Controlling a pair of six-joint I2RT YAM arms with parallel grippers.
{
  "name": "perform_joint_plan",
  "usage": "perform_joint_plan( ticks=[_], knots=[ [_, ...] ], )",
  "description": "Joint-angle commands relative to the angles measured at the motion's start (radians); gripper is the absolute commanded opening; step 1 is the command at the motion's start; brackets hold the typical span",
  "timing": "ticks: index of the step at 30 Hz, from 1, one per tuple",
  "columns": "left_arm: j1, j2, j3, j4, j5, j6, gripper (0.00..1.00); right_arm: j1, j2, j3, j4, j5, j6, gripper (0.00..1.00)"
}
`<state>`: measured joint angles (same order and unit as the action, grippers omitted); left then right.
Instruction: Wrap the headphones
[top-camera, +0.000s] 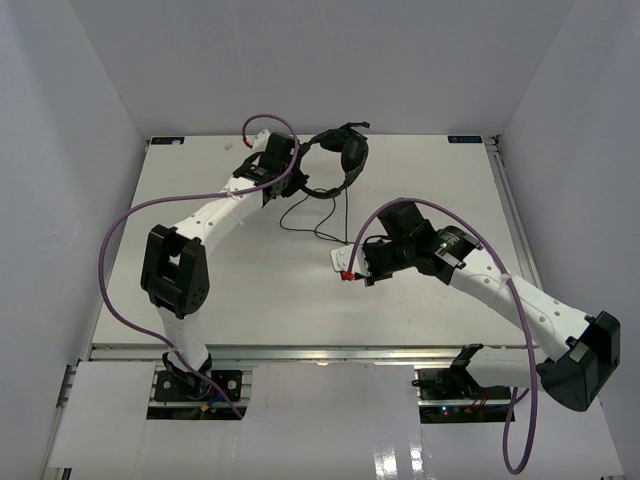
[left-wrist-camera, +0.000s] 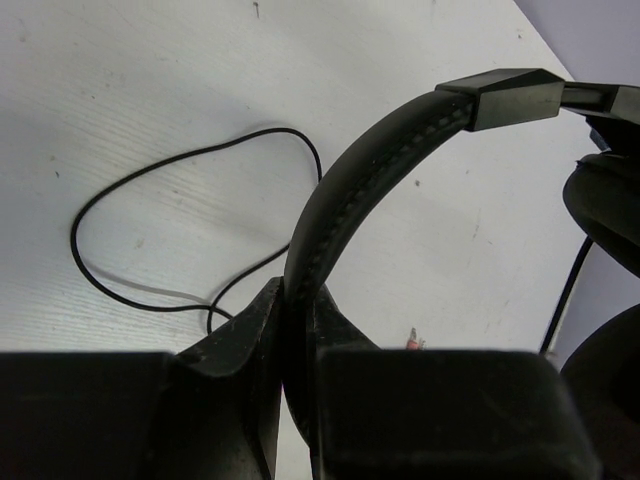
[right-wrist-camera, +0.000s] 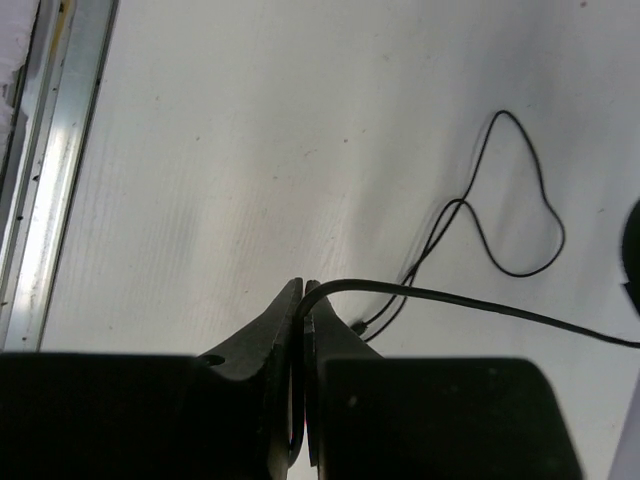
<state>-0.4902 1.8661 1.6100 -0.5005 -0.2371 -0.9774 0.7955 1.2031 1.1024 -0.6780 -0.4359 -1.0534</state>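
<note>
The black headphones (top-camera: 345, 155) are held up at the back middle of the table. My left gripper (top-camera: 290, 158) is shut on the curved headband (left-wrist-camera: 350, 180), with an earcup (left-wrist-camera: 610, 210) at the right edge of the left wrist view. The thin black cable (top-camera: 330, 215) hangs from the headset and loops on the table (left-wrist-camera: 180, 230). My right gripper (top-camera: 352, 268) is shut on the cable (right-wrist-camera: 450, 298) near its end, well above the table. A red plug (top-camera: 345, 275) pokes out by its fingers. A green plug does not show.
The white table (top-camera: 200, 300) has metal rails along its front (top-camera: 320, 352) and right edges. Thick purple robot cables (top-camera: 130, 215) arc over both arms. White walls close in the left, back and right sides.
</note>
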Motion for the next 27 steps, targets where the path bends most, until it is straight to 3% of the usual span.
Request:
perform_joint_plan(
  ticks=[1,7,15,18,27],
  knots=[
    [-0.03,0.042,0.013,0.042,-0.12,0.136,0.0,0.001,0.027,0.196,-0.017,0.028,-0.014,0.08],
    [-0.065,0.061,-0.099,0.056,-0.233,0.277,0.0,-0.032,0.043,0.329,0.013,0.168,-0.023,0.08],
    [-0.106,-0.06,-0.299,0.212,-0.211,0.526,0.0,-0.092,0.068,0.356,0.105,0.275,0.03,0.08],
    [-0.12,-0.122,-0.376,0.259,-0.172,0.612,0.0,-0.132,0.082,0.358,0.144,0.279,0.073,0.08],
    [-0.129,-0.395,-0.663,0.491,0.151,0.803,0.0,-0.25,0.1,0.326,0.192,0.151,0.179,0.08]
  ],
)
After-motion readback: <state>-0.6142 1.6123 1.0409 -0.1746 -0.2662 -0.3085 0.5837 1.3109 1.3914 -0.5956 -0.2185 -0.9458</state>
